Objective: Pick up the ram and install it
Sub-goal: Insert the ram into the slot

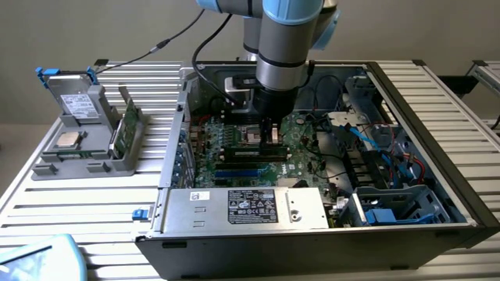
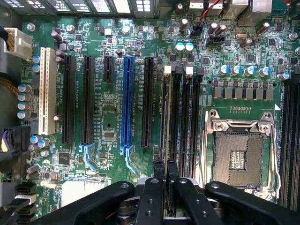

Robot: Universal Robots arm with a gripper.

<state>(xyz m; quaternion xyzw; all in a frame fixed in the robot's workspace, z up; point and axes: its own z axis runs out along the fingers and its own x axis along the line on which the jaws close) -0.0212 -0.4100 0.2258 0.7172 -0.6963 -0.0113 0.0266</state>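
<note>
green card [image 1: 125, 126]: one, upright in grey holder [image 1: 78, 161], by the worktop's [image 1: 47, 199] edge at the exterior view's left
ram [image 2: 165, 117]: one, edge-up in a memory slot [image 2: 167, 70], motherboard's [image 2: 108, 108] middle
gripper [image 2: 166, 171]: narrow, pinching the ram's middle
CPU socket [image 2: 241, 154]: one, beside the ram

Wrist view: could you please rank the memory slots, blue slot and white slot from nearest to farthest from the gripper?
1. Memory slots, directly at the gripper.
2. Blue slot, among the black expansion slots.
3. White slot, outermost in that row.

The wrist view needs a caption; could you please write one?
Claw gripping the ram edge-on at the memory slots beside the CPU socket.
</note>
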